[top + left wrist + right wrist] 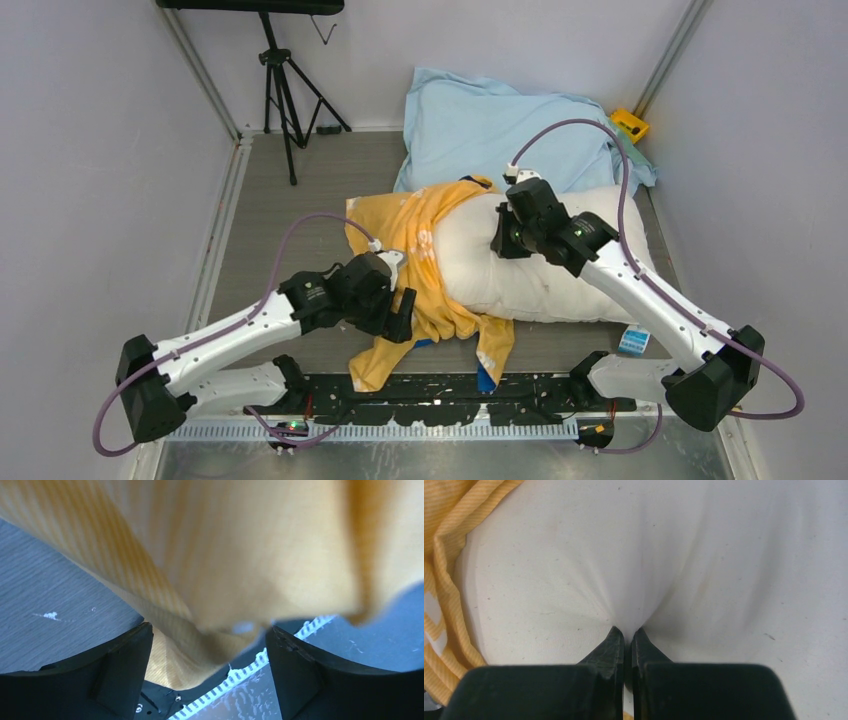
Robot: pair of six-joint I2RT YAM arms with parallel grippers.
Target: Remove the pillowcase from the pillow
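The orange-yellow pillowcase is bunched over the left end of the white pillow, and its loose end trails toward the near edge. My left gripper hovers at the pillowcase's near-left side. In the left wrist view its jaws stand wide apart, with a fold of pillowcase hanging between and above them, not clamped. My right gripper is on top of the bare pillow. In the right wrist view it is shut on a pinch of the speckled white pillow. The pillowcase edge shows at the left.
A pale light-blue cushion lies against the back wall, touching the pillow. A tripod stands at the back left. A yellow object sits at the back right, a small blue-white box by the pillow's near-right corner. Walls close both sides.
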